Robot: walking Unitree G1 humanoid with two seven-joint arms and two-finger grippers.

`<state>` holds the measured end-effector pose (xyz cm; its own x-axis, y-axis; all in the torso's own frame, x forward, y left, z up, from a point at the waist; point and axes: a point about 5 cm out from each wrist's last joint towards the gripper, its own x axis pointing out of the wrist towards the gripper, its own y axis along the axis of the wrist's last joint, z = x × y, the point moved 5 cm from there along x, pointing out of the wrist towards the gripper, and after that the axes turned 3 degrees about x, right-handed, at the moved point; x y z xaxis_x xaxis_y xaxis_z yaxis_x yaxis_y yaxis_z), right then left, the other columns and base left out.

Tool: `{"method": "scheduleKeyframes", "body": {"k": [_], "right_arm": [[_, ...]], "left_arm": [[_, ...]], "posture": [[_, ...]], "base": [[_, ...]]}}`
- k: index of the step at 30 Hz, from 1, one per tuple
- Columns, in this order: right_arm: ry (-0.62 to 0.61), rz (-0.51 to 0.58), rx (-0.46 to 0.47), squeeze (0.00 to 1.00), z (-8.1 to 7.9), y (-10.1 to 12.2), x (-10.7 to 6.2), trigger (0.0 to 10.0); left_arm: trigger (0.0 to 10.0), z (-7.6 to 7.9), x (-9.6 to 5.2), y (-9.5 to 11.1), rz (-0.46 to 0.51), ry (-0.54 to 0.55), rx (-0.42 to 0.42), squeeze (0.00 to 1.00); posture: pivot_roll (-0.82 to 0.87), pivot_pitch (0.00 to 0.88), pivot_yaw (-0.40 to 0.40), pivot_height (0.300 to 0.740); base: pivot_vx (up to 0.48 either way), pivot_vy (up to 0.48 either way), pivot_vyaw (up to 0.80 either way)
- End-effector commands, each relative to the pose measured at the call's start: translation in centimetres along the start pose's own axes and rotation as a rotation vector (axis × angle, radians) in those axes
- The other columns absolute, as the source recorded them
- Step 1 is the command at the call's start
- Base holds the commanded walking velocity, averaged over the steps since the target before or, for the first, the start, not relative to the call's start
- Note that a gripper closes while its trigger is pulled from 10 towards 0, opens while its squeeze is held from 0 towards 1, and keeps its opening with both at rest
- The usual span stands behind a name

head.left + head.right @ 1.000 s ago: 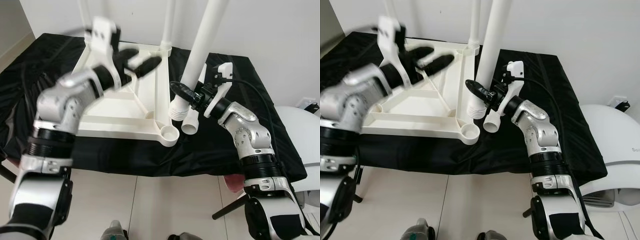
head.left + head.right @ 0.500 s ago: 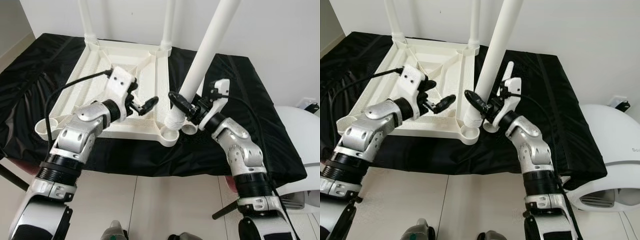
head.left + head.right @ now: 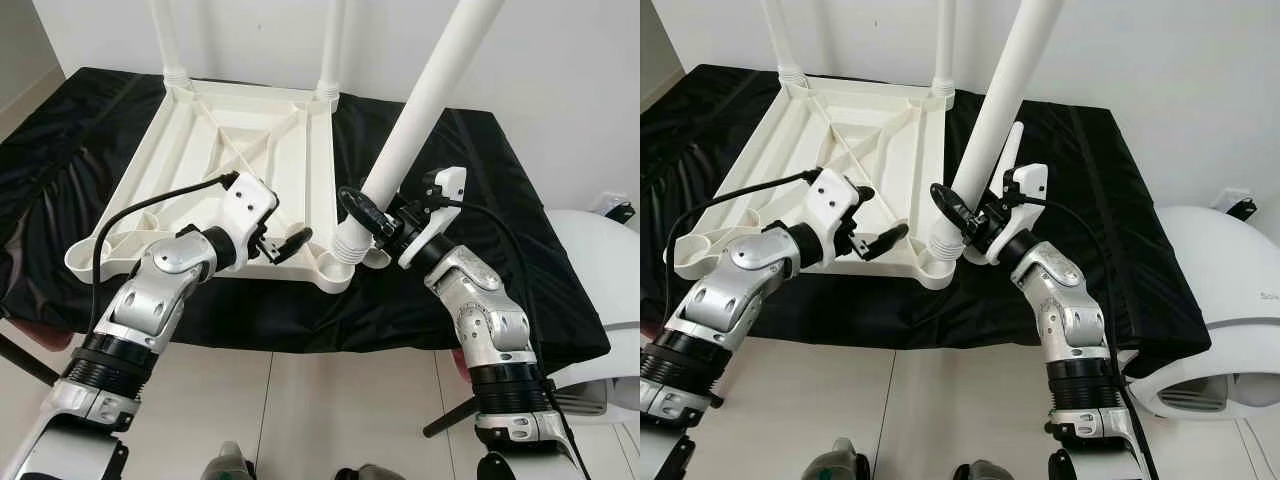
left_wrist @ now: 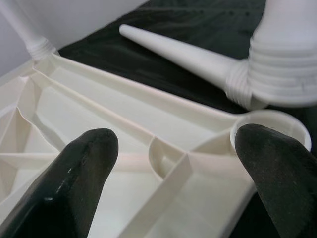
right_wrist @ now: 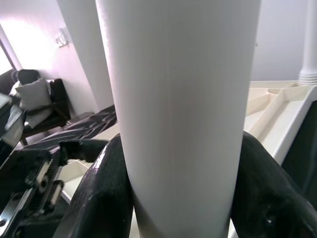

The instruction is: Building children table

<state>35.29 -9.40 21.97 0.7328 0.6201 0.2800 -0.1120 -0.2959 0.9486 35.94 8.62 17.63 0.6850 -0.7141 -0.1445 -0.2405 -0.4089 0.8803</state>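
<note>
Moved since earlier frame: left gripper (image 3: 283,245) dropped from higher up to above the near right edge of the tabletop (image 3: 215,150); held leg (image 3: 420,110), already near the socket, lowered slightly.
Left gripper: near edge of the upturned tabletop, fingers (image 4: 81,171) spread apart, nothing between them, held above the tabletop close to the corner socket (image 4: 270,130).
Right gripper: (image 3: 375,225) clenched round the held leg just above its ribbed threaded end; pads (image 5: 106,198) pressed on both sides of the shaft.
Held leg: tilted, upper end leaning away to the right; threaded end poised at the near right corner socket, seating not judged complete.
Spare leg: (image 4: 178,52) tapered, lying on the black cloth (image 3: 470,160) just beside the held leg's threaded end.
Tabletop: white plastic, upside down on the cloth, ribbed underside up.
Far edge: two legs already upright in the far corners, left (image 3: 165,40) and right (image 3: 330,50).
Count: tabletop one; legs four, namely two fitted, one in hand, one lying loose; open sockets two, near left (image 3: 85,258) and near right.
Handling, judged: hollow plastic, light and stiff, smooth and likely slippery; long shaft gives leverage, so grip low near the thread; tabletop likely to slide on cloth unless braced.
</note>
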Motion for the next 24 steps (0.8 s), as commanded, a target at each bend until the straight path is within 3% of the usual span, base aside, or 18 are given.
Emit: {"method": "scheduleKeyframes", "body": {"k": [1,9,15,18,24], "right_arm": [[-0.011,0.017,-0.005,0.0,0.2,0.6,-0.2,10.0],[-0.001,0.011,-0.025,0.0,0.2,1.0,-0.3,10.0],[0.001,0.008,-0.035,0.0,0.3,1.1,-0.3,10.0],[0.012,0.003,-0.037,0.0,0.2,1.1,-0.2,10.0],[0.022,-0.004,-0.042,0.0,0.2,1.1,0.0,10.0]], "left_arm": [[10.0,0.9,0.0,-0.9,-0.034,-0.044,0.033,0.0],[10.0,2.8,0.5,-3.1,-0.118,-0.139,0.163,0.0],[10.0,3.5,1.0,-3.9,-0.149,-0.168,0.147,0.0],[10.0,4.8,1.3,-4.5,-0.165,-0.227,0.141,0.0],[10.0,5.1,1.8,-5.1,-0.179,-0.239,0.11,0.0]], "posture": [[0.04,0.051,-0.031,0.74],[0.04,0.04,-0.034,0.74],[0.04,0.035,-0.039,0.74],[0.04,0.03,-0.046,0.74],[0.05,0.025,-0.056,0.74]], "base": [[0.0,0.0,0.0],[0.0,0.0,0.0],[0.0,0.0,0.0],[0.0,0.0,0.0],[0.0,0.0,0.0]]}}
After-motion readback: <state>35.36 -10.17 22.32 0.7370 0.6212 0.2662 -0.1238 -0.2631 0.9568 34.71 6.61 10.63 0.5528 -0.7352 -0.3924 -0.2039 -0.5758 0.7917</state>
